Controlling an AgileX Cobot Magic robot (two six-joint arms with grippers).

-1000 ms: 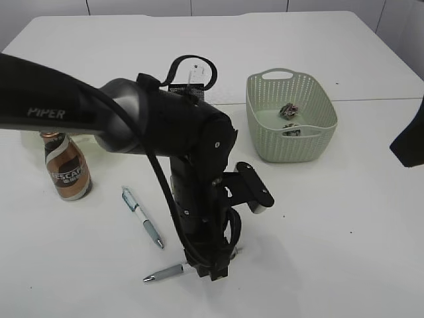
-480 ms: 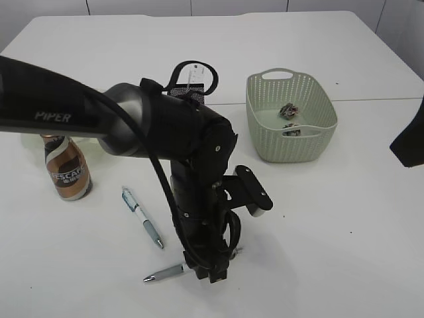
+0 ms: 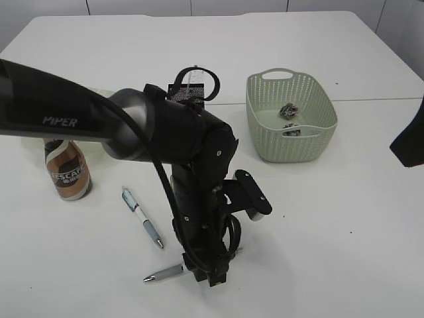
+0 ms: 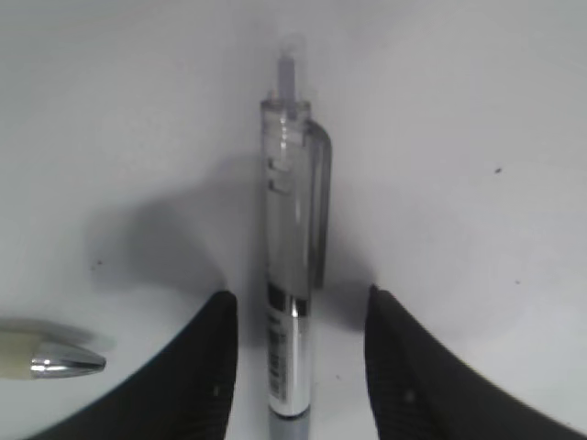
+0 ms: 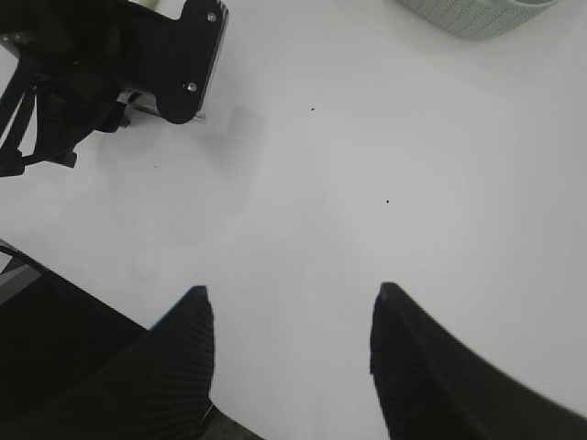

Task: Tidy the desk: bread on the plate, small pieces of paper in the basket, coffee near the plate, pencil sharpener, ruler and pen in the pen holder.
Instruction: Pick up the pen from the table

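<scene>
Currently, the clear plastic pen with a silver barrel [image 4: 292,275] is straddled on the white counter [image 4: 459,137] by the half-open left claw [image 4: 295,367], ungripped; nothing is held by the open right claw [image 5: 289,367].

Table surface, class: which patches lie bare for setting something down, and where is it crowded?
Bare: right of the basket toward the right edge, and the far side behind it. Crowded: front left, where the coffee bottle, two pens and the left arm cluster.

pen [image 4: 292,275] between left claw [image 4: 298,367] fingers: clear, silver | second pen [image 3: 142,216] left of claw: white, teal | basket [image 3: 311,142]: pale green | tabletop [image 3: 344,225]: white
</scene>
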